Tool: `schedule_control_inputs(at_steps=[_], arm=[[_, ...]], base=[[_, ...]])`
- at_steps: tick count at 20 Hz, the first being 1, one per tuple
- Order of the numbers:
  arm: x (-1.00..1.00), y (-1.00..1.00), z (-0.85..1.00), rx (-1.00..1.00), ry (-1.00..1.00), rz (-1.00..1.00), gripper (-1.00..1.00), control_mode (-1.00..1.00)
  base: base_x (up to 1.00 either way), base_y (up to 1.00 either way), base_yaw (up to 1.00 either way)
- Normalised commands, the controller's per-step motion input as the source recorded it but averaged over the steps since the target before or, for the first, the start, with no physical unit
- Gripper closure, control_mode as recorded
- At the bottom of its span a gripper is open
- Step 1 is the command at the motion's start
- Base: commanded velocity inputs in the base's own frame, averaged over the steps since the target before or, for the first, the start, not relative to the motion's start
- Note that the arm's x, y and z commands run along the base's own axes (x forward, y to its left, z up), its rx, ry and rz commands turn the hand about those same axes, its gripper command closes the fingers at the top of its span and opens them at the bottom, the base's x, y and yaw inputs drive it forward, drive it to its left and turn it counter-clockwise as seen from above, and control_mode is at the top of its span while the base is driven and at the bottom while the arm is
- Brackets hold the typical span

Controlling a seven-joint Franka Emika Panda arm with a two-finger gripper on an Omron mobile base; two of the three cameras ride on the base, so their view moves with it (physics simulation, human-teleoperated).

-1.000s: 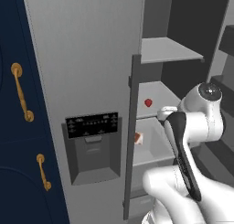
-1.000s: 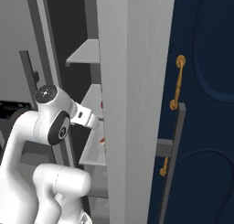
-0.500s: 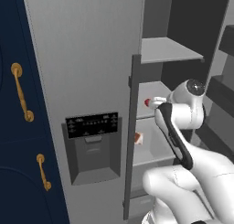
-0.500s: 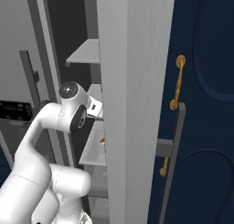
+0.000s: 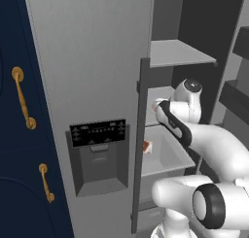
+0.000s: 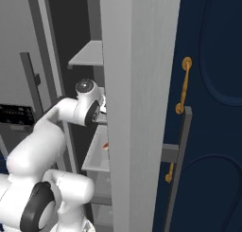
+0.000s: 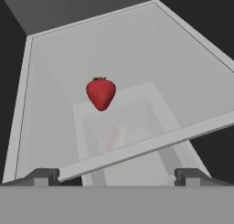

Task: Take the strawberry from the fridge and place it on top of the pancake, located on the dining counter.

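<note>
Strawberry (image 7: pixel 101 93): red, lying on pale grey shelf (image 7: pixel 55 72) inside open fridge (image 5: pixel 97 62). Gripper (image 7: pixel 116 175): fingers wide apart, empty, short of strawberry. Orange-red wedge (image 5: pixel 146 145): lower shelf.

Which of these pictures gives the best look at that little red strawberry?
The hand view: the small bright red strawberry lies in plain sight on a pale grey shelf, ahead of the open claw. In both base views, the white arm and the grey fridge door cover it.
</note>
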Motion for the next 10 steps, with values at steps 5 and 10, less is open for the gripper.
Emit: schedule_control_inputs(at_steps=[5,10], arm=[[0.51,0.0,-0.2,0.0,-0.02,0.0,-1.0,-1.0],[0.63,0.0,-0.01,0.0,0.0,0.06,-1.0,-1.0]], base=[[0.0,0.0,0.0],[0.0,0.0,0.0]])
